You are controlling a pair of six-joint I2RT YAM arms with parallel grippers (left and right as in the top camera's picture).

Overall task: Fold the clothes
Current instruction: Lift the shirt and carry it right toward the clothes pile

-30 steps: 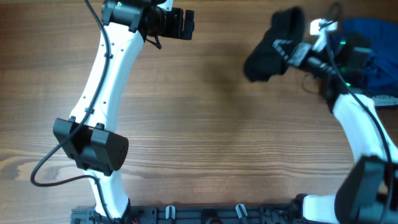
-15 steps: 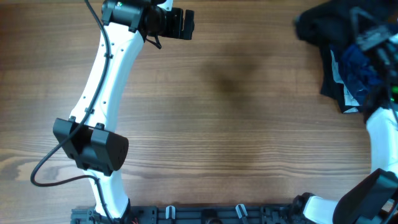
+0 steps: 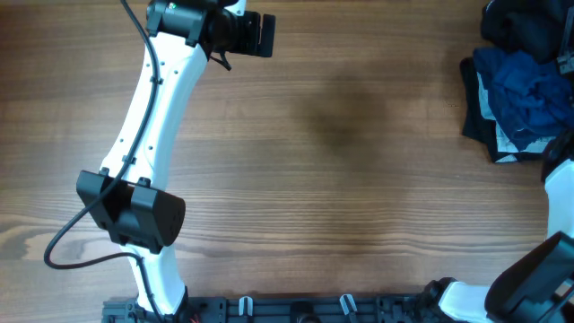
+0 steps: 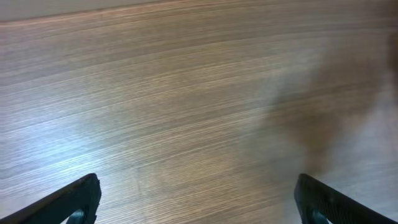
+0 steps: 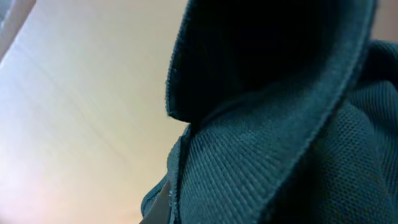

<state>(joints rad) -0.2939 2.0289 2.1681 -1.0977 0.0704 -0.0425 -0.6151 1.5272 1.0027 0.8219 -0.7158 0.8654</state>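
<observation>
since a second ago the right arm [image 3: 558,184] has swung out to the right edge of the desk [image 3: 359,179], and the clothes [image 3: 522,25] now sit bunched at the far right corner, against the heap [image 3: 518,88] of blue and dark garments. dark knit cloth fills the right wrist view; the right gripper is hidden, so i cannot tell its grip. the left arm [image 3: 152,117] reaches to the far edge, left gripper [image 4: 199,194] spread wide, released.

Left arm [image 3: 152,117] stretched up the left side of the wooden table [image 3: 359,179], left gripper [image 3: 262,34] near the far edge. At the right edge, a heap of blue and dark garments [image 3: 516,94]. Black garment [image 3: 525,27] bunched at the top-right corner (partly cut off by the frame). Right arm [image 3: 558,184] just below the heap.
</observation>
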